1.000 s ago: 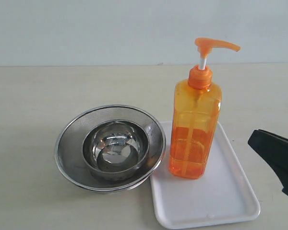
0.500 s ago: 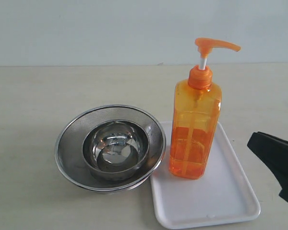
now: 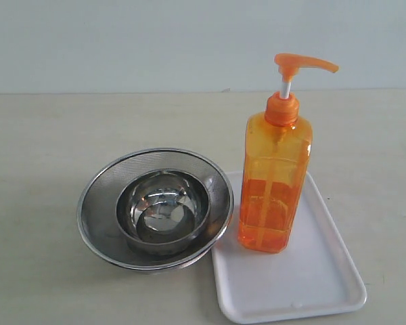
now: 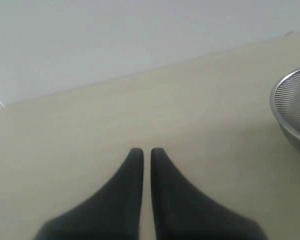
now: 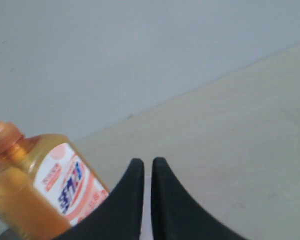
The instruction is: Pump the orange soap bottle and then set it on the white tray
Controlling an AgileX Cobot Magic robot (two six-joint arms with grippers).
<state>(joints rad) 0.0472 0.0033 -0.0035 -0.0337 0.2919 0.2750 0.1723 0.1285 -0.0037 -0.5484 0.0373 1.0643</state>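
The orange soap bottle (image 3: 274, 183) stands upright on the far part of the white tray (image 3: 304, 284), its pump head pointing right. Neither gripper shows in the exterior view. In the right wrist view my right gripper (image 5: 144, 162) is shut and holds nothing; the orange soap bottle (image 5: 37, 185) with its white-and-orange label lies off to one side of it, apart from the fingers. My left gripper (image 4: 143, 151) is shut and empty over bare table.
A round steel mesh strainer (image 3: 155, 206) with a smaller steel bowl (image 3: 162, 211) inside it sits left of the tray, its rim overlapping the tray's edge. The strainer's rim (image 4: 292, 107) shows at the edge of the left wrist view. A pale wall backs the table.
The right gripper, seen at the right edge of the exterior view before, has drawn back out of that view. The bottle, tray and strainer have not moved.
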